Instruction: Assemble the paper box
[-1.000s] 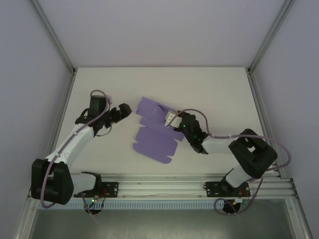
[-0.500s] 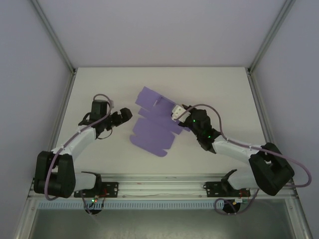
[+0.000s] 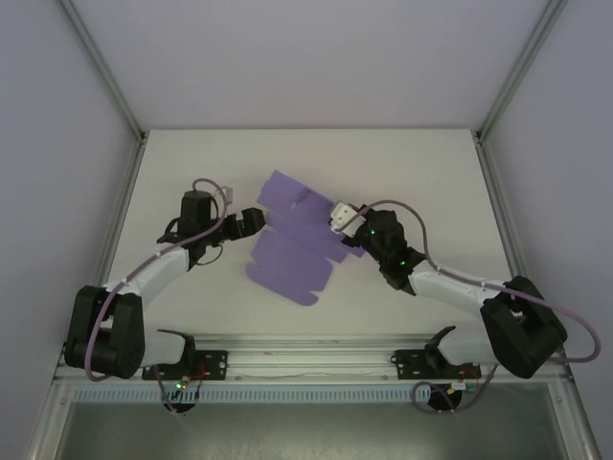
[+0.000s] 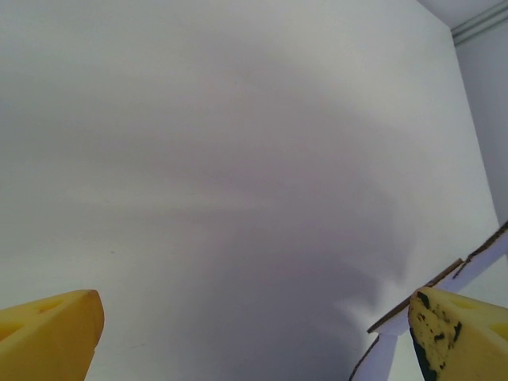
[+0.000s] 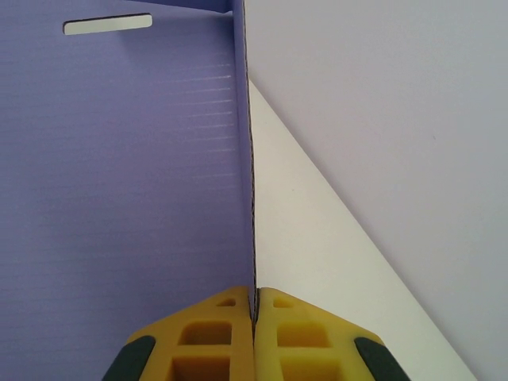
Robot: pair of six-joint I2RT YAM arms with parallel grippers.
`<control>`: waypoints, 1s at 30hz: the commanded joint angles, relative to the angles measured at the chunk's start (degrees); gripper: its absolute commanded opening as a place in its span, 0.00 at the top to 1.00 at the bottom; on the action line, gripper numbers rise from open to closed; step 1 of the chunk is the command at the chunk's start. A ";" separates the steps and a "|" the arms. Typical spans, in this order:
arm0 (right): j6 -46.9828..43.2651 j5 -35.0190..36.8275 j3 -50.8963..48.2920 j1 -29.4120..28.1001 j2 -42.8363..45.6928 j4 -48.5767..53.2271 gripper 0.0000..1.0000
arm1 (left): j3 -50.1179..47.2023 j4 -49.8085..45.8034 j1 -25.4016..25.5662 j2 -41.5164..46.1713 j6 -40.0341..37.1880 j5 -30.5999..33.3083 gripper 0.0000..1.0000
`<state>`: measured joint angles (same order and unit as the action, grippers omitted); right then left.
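Observation:
The paper box (image 3: 292,244) is a flat purple die-cut sheet with flaps, lying mid-table in the top view. My right gripper (image 3: 345,230) is shut on its right edge. In the right wrist view the yellow fingertips (image 5: 214,325) pinch the card (image 5: 119,159) edge-on, and a narrow slot (image 5: 107,25) is cut near the sheet's far end. My left gripper (image 3: 251,222) stands open at the sheet's left edge. In the left wrist view its yellow fingers (image 4: 48,333) are wide apart, with a pale corner of the sheet (image 4: 476,258) beside the right one.
The white table (image 3: 431,172) is walled by pale panels and aluminium posts at the left and right. A metal rail (image 3: 306,359) with both arm bases runs along the near edge. Bare table lies behind the sheet and to its far right.
My right arm has lifted its edge of the sheet a little. My left gripper has moved right, up to the sheet's left edge.

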<state>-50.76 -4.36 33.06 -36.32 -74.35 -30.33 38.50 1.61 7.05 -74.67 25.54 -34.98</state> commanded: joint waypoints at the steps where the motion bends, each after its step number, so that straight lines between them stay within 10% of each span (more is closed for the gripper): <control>1: 1.73 -0.65 2.13 0.09 1.26 0.05 1.00 | 0.26 1.31 -0.79 -1.05 -0.47 3.86 0.03; 13: 2.66 -0.51 1.46 0.10 1.85 0.18 1.00 | 3.16 1.89 -1.77 -7.02 0.41 2.74 0.08; 24: 3.21 -1.52 2.57 0.18 -0.09 0.38 1.00 | -1.50 17.70 -0.70 -5.64 -4.13 -19.46 0.12; 30: 3.87 -2.47 3.48 0.19 -1.32 0.46 1.00 | 0.34 14.88 1.60 -6.45 -8.49 -20.33 0.13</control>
<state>-47.94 -3.49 34.61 -35.44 -75.02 -29.17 36.97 14.74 7.16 -80.75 21.17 -51.29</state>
